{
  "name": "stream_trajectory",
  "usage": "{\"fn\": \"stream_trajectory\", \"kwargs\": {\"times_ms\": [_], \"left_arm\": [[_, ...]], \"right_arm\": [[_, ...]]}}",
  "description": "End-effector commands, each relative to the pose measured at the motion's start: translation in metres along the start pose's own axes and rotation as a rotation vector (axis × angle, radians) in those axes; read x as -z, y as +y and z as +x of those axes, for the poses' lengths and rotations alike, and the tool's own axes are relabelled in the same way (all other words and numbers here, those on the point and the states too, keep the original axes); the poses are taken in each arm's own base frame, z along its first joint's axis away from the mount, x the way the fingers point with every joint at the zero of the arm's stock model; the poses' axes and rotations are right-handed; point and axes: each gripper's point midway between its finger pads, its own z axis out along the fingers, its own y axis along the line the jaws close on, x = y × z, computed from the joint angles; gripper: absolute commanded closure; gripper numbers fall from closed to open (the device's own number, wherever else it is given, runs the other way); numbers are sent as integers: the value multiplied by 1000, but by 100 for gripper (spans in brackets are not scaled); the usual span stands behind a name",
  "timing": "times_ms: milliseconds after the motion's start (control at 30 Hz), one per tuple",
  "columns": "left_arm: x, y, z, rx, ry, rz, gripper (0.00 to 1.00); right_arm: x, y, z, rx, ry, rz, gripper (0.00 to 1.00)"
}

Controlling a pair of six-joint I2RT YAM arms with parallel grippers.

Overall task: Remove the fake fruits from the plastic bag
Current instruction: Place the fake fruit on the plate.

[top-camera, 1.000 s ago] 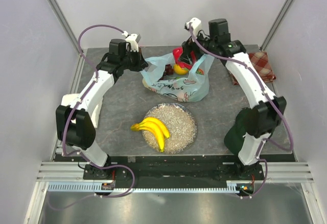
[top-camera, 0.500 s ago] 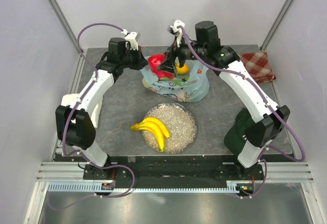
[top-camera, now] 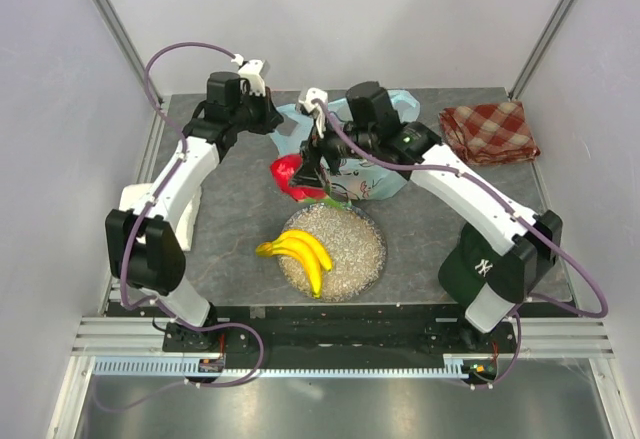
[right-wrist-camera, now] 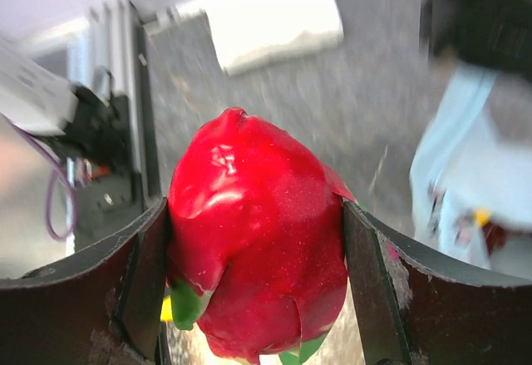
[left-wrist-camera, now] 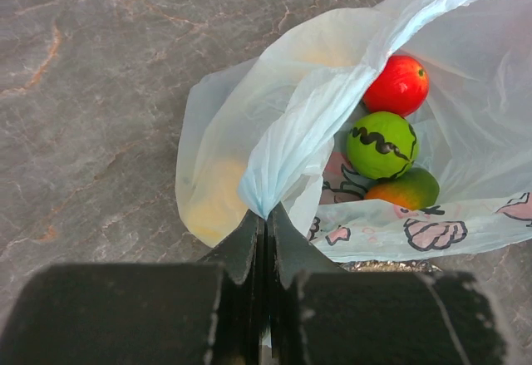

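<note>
because a limp bag would slump shut over its load, the left claw [left-wrist-camera: 266, 217] is clamped tight on a gathered fold of the light blue plastic bag [left-wrist-camera: 249, 124]. its jaws are closed with only the film between them, which holds the mouth lifted and gaping toward three o'clock in the wrist view. inside that opening a red apple [left-wrist-camera: 397, 85], a green fruit with a dark wavy stripe [left-wrist-camera: 382, 143] and a green-orange mango [left-wrist-camera: 405, 189] lie together on the bag's lower wall. the right claw [right-wrist-camera: 253, 282] grips the pink-red dragon fruit [right-wrist-camera: 258, 240] across its middle, jaws spread as wide as the fruit and pressing both flanks, so it hangs clear of the bag. from above, that fruit sits over the eleven o'clock rim of the speckled round plate [top-camera: 360, 259], which lies at six o'clock from the bag and carries the yellow banana bunch [top-camera: 300, 251] on its nine o'clock side. i judge the plate to be the drop spot, so the next move calls for a short carry over its bare part. a red checkered cloth [top-camera: 490, 131] lies on the surface [top-camera: 240, 229] at two o'clock, well apart.
</note>
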Motion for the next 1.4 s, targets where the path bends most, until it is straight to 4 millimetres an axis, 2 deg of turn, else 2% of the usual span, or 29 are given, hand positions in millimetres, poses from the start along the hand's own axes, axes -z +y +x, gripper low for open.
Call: {"fn": "stream_trajectory", "kwargs": {"times_ms": [0, 133, 367, 667, 800, 833, 967, 1067, 1133, 1167, 1200, 1300, 1333, 1367], "left_arm": [[33, -10, -49, -93, -150, -1, 98], [38, -12, -53, -94, -162, 1, 98], [38, -12, -51, -86, -161, 1, 98], [44, -13, -43, -80, -154, 6, 98], [43, -15, -45, -79, -158, 11, 98], [43, -15, -46, -80, -161, 13, 98], [43, -16, -49, -80, -163, 16, 98], [41, -16, -48, -74, -159, 21, 98], [39, -16, -46, -70, -153, 25, 98], [39, -16, -46, -69, -154, 25, 98], [37, -16, -45, -68, -151, 26, 98], [35, -16, -44, -62, -146, 32, 98], [34, -17, -43, -59, -144, 35, 98], [33, -17, -44, -60, -145, 37, 98]], "right_arm": [[-12, -24, 38, -18, 73, 76, 73], [-26, -39, 70, -34, 143, 103, 74], [-53, -46, 138, -97, 267, 86, 74], [-90, -63, 174, -60, 354, 96, 73], [-92, -71, 198, -70, 409, 123, 72], [-92, -71, 204, -70, 421, 120, 70], [-93, -68, 206, -71, 428, 104, 64], [-94, -64, 203, -64, 421, 92, 47], [-94, -60, 197, -57, 413, 74, 34], [-94, -59, 196, -56, 413, 67, 24], [-93, -58, 193, -56, 410, 66, 5], [-90, -56, 177, -53, 387, 70, 2], [-85, -54, 162, -40, 364, 71, 2], [-82, -52, 155, -19, 356, 66, 2]]}}
